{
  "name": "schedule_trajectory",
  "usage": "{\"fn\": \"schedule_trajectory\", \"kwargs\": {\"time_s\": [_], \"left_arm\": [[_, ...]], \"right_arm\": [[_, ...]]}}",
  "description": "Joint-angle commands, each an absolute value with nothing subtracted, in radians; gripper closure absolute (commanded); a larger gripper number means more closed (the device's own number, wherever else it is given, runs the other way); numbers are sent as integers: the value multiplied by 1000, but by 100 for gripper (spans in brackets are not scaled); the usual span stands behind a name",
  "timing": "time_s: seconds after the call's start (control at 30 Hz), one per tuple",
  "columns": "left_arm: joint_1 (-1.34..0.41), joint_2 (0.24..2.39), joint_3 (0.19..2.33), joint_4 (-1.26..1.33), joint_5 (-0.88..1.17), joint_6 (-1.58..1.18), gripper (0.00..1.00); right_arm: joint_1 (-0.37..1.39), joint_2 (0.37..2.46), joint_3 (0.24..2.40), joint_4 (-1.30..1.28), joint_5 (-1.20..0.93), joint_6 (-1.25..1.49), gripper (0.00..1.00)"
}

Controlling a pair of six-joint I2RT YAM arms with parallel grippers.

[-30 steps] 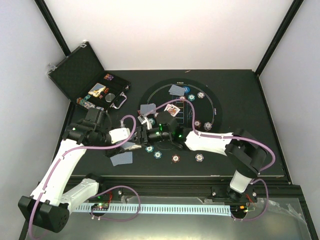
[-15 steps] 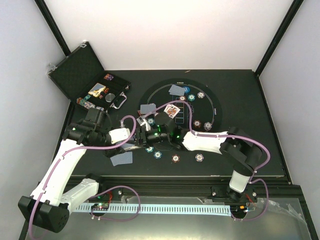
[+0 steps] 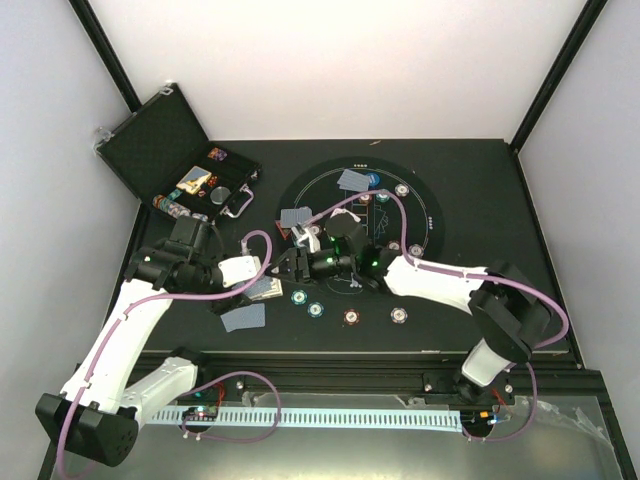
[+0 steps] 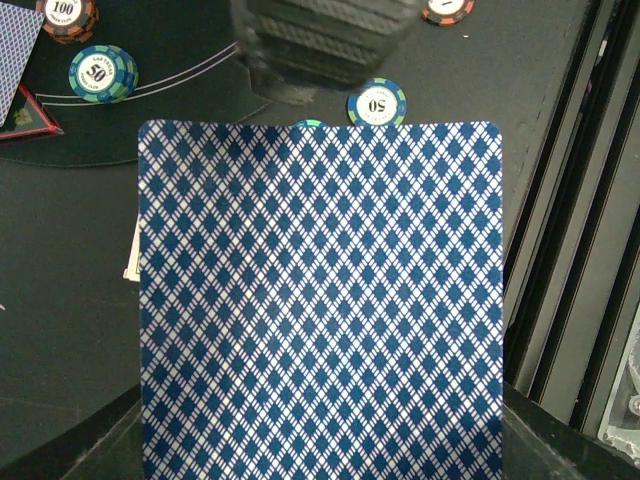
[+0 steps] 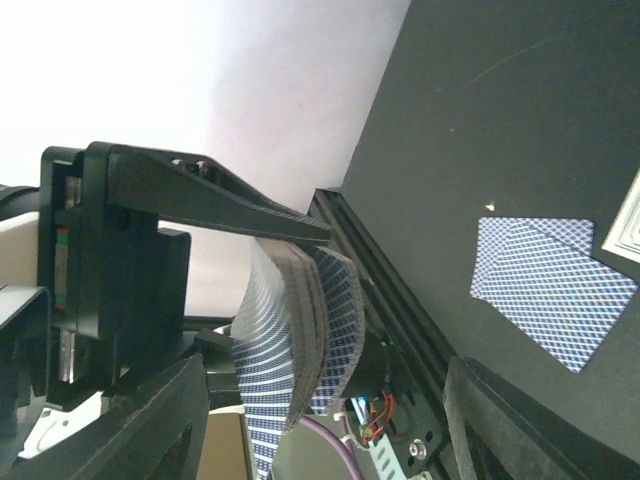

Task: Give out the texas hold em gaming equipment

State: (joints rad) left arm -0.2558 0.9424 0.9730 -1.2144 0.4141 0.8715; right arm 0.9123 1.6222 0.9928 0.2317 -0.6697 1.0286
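Jaws on the left gripper (image 3: pixel 262 291) are pinching a blue-backed card deck (image 4: pixel 320 300); the right gripper (image 3: pixel 293 263) has its jaws spread, just right of the deck.

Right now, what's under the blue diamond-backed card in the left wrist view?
Past the blue diamond-backed card, one teal poker chip marked 50 is visible and another teal chip's rim peeks out. A pale card edge sticks out left. The rest underneath is covered.

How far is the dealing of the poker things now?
Done: chips lie on and near the mat, cards at three places. In hand: the left hand is shut on the deck, the right hand open beside it. Left: more cards to deal, and pieces in the case.
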Motion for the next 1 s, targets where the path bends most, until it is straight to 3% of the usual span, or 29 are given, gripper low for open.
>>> {"fn": "schedule_trajectory", "kwargs": {"time_s": [0.0, 0.57, 0.77, 0.97], "left_arm": [[-256, 933, 999, -1202, 451, 876, 99], [-256, 926, 1000, -1205, 444, 879, 98], [-256, 928, 1003, -1204, 448, 876, 99], [-256, 927, 999, -1203, 439, 880, 99]], "right_arm": [[937, 1654, 965, 400, -724, 1110, 33], [1014, 1800, 951, 762, -745, 1372, 30], [1015, 1851, 923, 989, -741, 1525, 49], [1017, 1847, 916, 1011, -741, 1543, 77]]}}
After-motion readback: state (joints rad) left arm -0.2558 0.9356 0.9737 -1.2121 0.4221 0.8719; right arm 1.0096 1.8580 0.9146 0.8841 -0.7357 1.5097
